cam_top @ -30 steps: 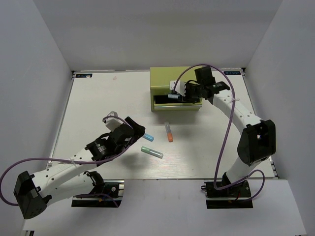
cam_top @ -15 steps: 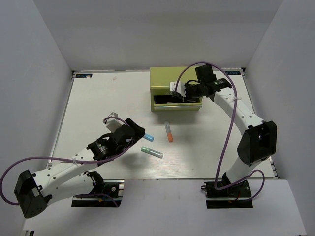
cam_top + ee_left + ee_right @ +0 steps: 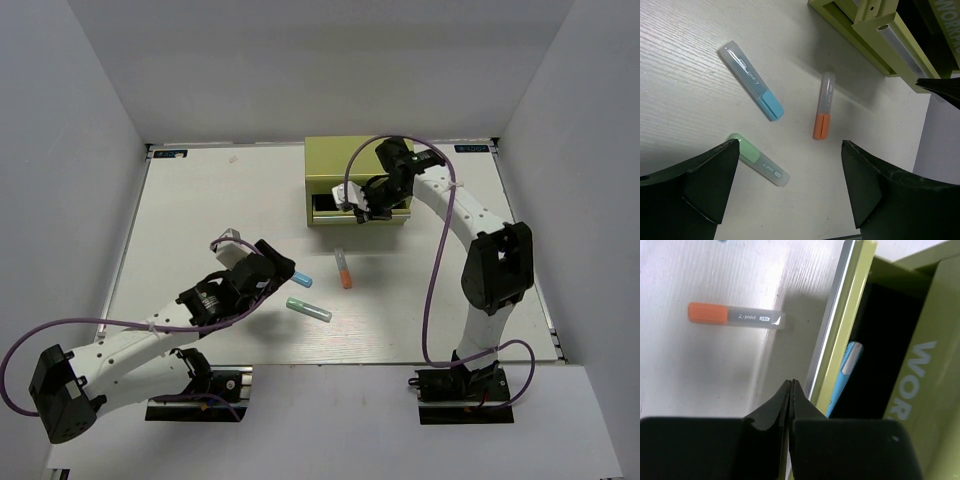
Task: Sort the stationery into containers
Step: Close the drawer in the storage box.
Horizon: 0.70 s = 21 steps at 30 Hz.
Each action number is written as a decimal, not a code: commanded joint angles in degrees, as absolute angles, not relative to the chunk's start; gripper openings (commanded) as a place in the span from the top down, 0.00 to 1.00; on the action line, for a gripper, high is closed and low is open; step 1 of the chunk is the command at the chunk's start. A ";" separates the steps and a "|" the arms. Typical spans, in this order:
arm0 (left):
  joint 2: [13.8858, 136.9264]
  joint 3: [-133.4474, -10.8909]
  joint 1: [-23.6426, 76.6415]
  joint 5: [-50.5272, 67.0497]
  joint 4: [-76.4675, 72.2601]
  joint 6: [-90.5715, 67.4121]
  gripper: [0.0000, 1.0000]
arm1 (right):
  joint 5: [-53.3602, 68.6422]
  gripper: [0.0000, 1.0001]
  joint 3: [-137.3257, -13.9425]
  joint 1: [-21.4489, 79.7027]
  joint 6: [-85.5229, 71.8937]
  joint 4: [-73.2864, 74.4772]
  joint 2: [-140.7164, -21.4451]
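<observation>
Over the front lip of the open drawer of a yellow-green toolbox, the right tool hangs clenched, fingertips pressed together and grasping nothing. A slim blue pen lies inside the drawer, just beyond those tips. The left tool hovers released, fingers spread wide, above the table and well apart from the toolbox. Beneath it lie a blue-ended stick ahead to its left, an orange-ended stick ahead, and a green-ended stick nearest, between its fingers.
</observation>
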<state>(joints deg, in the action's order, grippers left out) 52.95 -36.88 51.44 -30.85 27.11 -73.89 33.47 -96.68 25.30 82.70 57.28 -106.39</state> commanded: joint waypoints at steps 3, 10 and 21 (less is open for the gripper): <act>53.53 -37.18 51.33 -31.29 25.93 -73.83 0.07 | 27.16 1.00 -93.96 27.25 74.54 46.52 -106.00; 53.53 -34.46 51.33 -28.22 12.94 -65.23 0.03 | 10.47 1.00 -84.56 29.53 62.06 23.57 -103.98; 55.36 -27.07 51.33 -29.18 -12.21 -62.05 0.25 | -2.02 1.00 -86.31 29.62 58.71 14.24 -107.14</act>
<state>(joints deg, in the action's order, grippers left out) 54.08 -25.74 51.44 -28.18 -5.23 -63.66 4.38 -84.18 30.04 59.88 22.33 -106.39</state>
